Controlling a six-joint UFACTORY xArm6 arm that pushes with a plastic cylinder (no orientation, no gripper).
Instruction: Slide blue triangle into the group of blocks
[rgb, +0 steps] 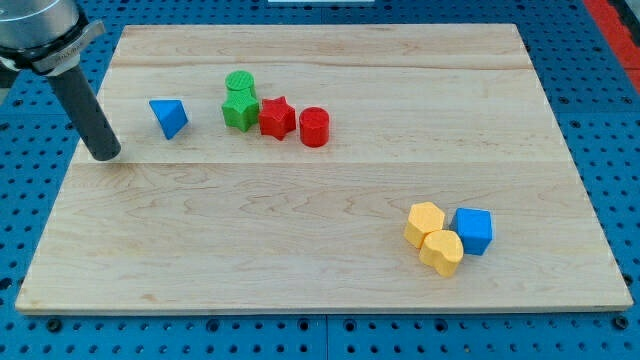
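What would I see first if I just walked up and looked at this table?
Probably the bright bunch near the view's top: a green cylinder, green star, red star and red cylinder. Just left sits the blue triangle, with my tip further left. Two yellow blocks and a blue block huddle at the lower right.

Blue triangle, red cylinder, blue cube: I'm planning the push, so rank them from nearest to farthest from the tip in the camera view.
My tip sits at the view's left.
1. Blue triangle, just right of the tip.
2. Red cylinder, right end of the upper group.
3. Blue cube, lower right, beside the yellow blocks.
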